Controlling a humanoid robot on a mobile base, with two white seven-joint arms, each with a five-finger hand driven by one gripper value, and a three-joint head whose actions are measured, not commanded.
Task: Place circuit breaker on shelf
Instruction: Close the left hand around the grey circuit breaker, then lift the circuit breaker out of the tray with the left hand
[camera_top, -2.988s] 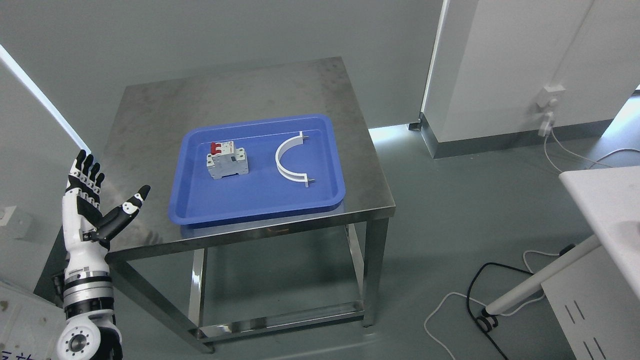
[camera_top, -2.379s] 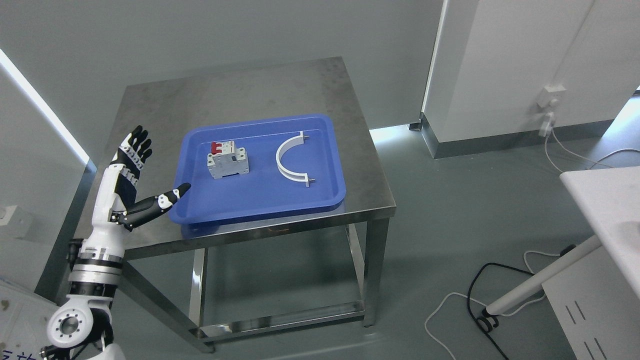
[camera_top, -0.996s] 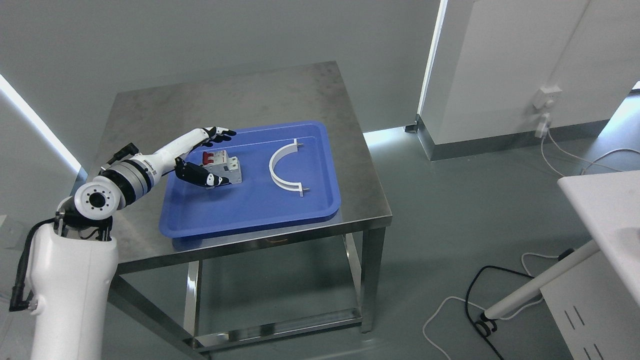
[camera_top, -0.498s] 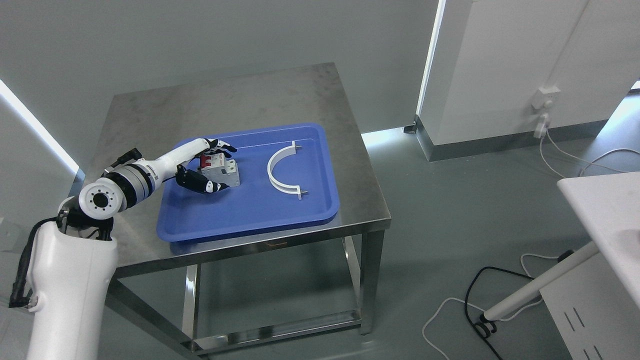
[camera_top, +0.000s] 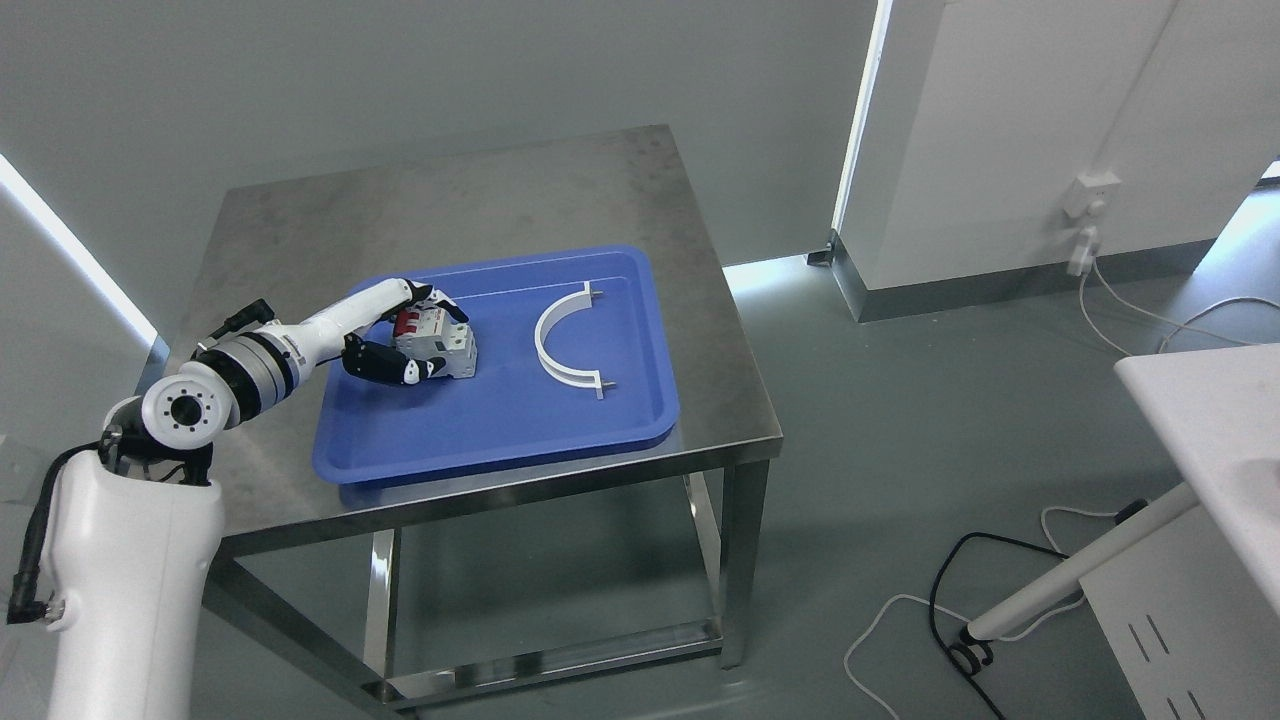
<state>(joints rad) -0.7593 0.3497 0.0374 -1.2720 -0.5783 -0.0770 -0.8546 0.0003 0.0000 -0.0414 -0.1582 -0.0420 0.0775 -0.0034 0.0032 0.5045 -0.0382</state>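
A steel table (camera_top: 480, 200) carries a blue tray (camera_top: 500, 430).

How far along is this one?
Done: the left robot hand has reached the breaker in the blue tray. In hand: its fingers are closed around the breaker, which looks not yet lifted. Left: lift and carry to a shelf, none in view.

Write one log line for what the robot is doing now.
stage: grasping | left robot hand: closed on circuit breaker | breaker: in blue tray | shelf: not reached

One head view looks steeply down (from well back) onto the steel table (camera_top: 520, 190).
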